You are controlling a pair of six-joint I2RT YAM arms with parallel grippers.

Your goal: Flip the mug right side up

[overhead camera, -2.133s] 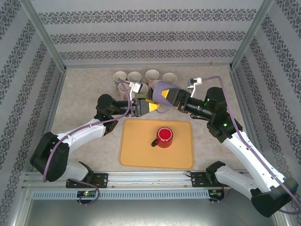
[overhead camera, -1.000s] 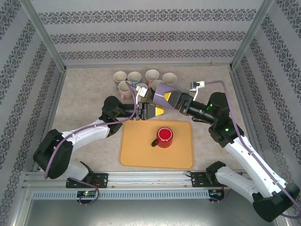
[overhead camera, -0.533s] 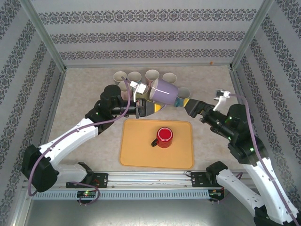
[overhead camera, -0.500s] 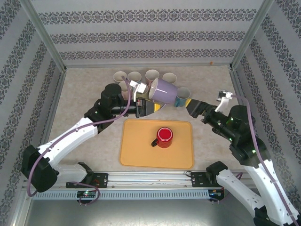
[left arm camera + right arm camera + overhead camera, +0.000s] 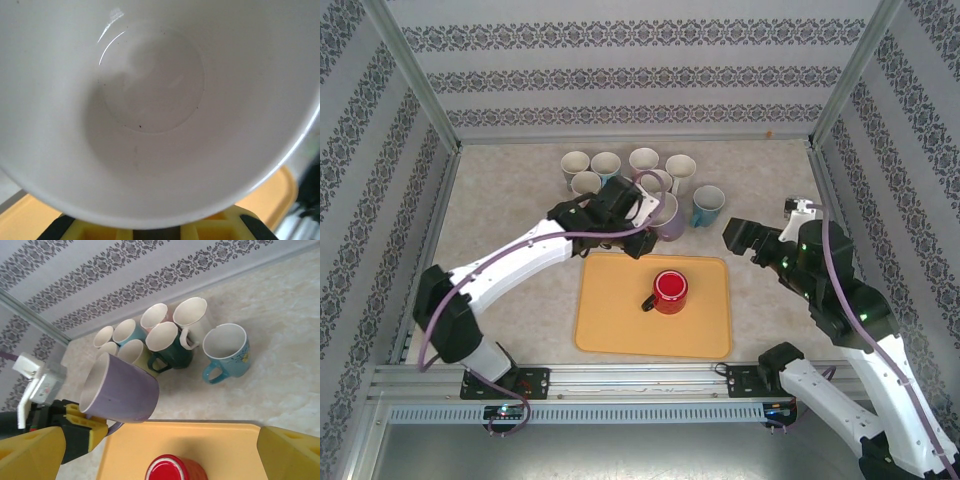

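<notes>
The bench (image 5: 500, 200) has a beige, mottled stone-pattern surface. The back wall (image 5: 640, 70), left wall (image 5: 370, 190) and right wall (image 5: 910, 170) enclose it, all papered white with grey ornamental stripes. Aluminium posts (image 5: 417, 85) stand at both far corners. An aluminium rail (image 5: 640, 384) spans the near edge. Lighting is even.

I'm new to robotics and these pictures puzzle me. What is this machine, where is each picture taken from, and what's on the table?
Two robot arms with two-finger grippers stand at the near edge of a table. One camera looks down from above; each wrist carries another. The left gripper holds a tilted purple mug, and its wrist camera looks into the mug's white inside. The right gripper is open, holding nothing. A red mug sits on an orange tray; more mugs cluster behind it.
</notes>
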